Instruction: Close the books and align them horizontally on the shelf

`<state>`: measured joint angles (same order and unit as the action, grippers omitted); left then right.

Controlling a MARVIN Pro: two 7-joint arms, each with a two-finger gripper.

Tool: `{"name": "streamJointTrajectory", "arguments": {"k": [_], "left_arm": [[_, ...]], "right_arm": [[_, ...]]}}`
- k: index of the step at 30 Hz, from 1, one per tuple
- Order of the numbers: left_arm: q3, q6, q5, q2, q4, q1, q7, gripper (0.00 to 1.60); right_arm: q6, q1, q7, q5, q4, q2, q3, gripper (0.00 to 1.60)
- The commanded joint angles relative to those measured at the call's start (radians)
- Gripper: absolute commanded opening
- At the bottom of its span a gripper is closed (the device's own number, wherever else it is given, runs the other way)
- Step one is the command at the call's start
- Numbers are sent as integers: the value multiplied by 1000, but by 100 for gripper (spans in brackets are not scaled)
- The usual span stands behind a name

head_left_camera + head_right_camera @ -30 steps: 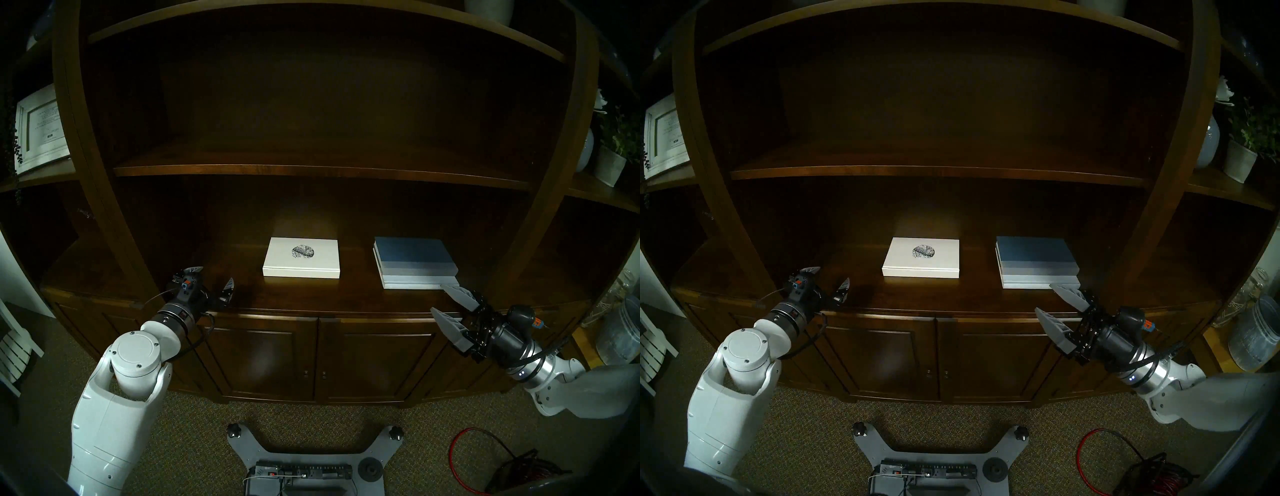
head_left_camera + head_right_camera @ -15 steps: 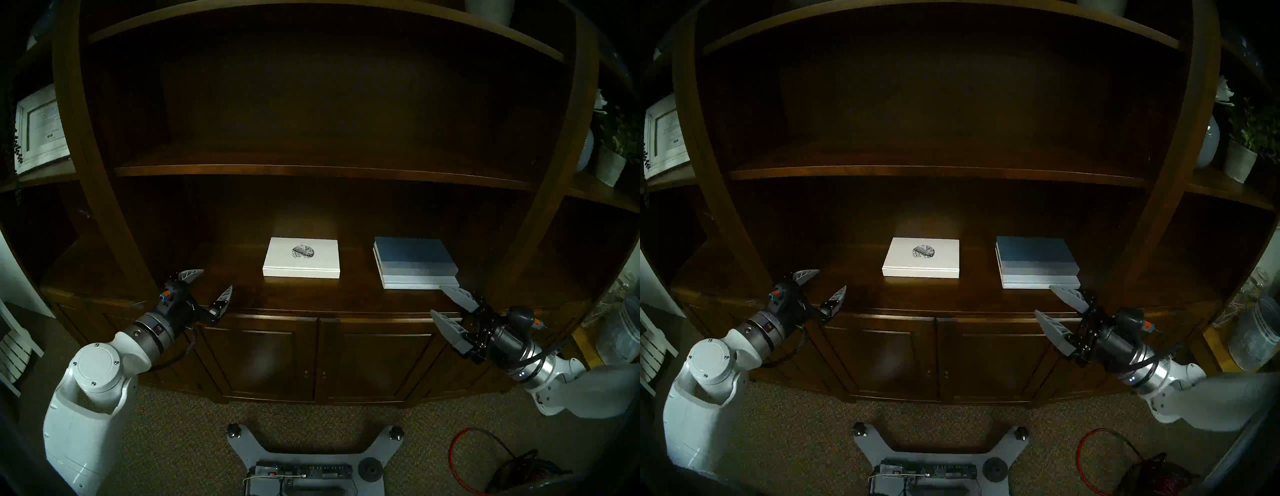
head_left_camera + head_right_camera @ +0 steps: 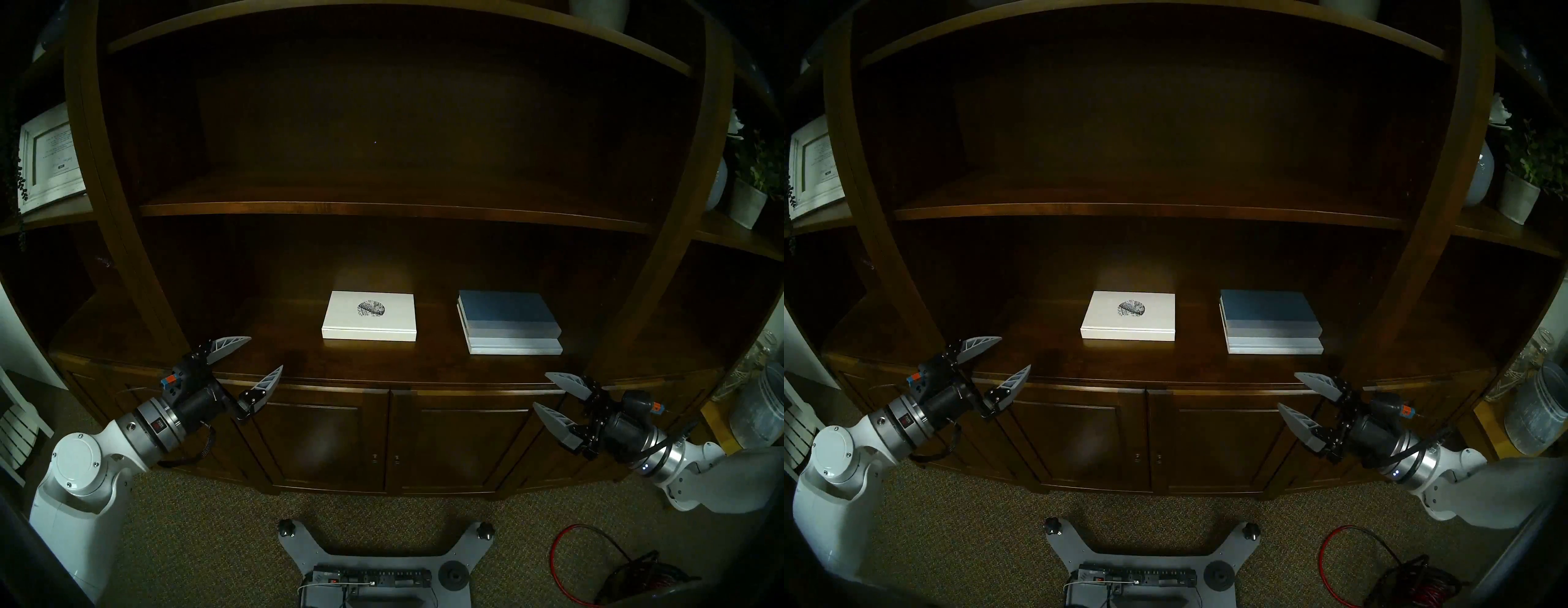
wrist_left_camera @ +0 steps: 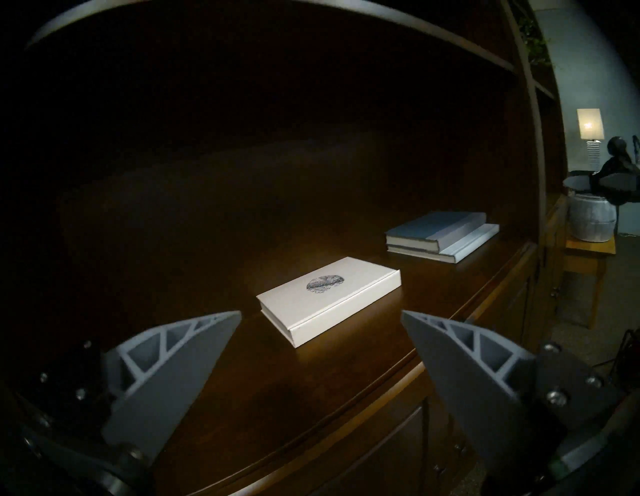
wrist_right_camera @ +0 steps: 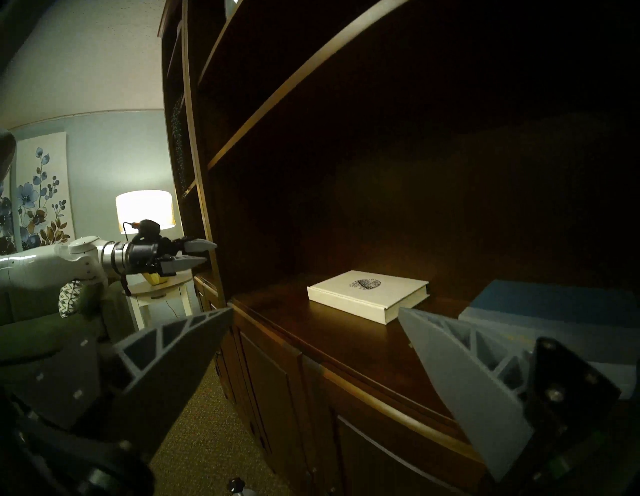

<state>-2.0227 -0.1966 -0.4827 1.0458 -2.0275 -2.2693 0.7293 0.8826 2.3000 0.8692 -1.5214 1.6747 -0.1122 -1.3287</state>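
On the dark wood shelf (image 3: 297, 361) three closed books lie flat. A white book with a black round drawing (image 3: 369, 316) (image 4: 329, 298) sits mid-shelf. To its right a blue book (image 3: 505, 312) is stacked on a white one with a pale-blue band (image 3: 515, 346). My left gripper (image 3: 265, 353) hangs open over the shelf's front edge, left of the white book, touching nothing. Off the front edge, below the stack, my right gripper (image 3: 541, 389) is open and empty.
Cabinet doors (image 3: 322, 437) lie under the shelf and an upper shelf board (image 3: 382, 210) above it. A framed picture (image 3: 51, 157) stands at the left, a potted plant (image 3: 749, 199) and a glass jar (image 3: 759, 407) at the right. A red cable (image 3: 568, 564) lies on the carpet.
Both arms drew back from the shelf. The left gripper moved up and left toward me, and the right gripper left the stack's front corner. The books stayed put.
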Motion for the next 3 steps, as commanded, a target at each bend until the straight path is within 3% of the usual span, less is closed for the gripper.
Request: {"name": "streamJointTrajectory", "arguments": {"k": [1,3], "left_arm": [[-53,-108,-131,-33,13,-41,115,160],[-64,-133,-174,-40,30,-45,174,160]], "right_arm": [[7,4,4,0,2,6,-30,160],[7,9,4,2,2,6,-36,160]]}}
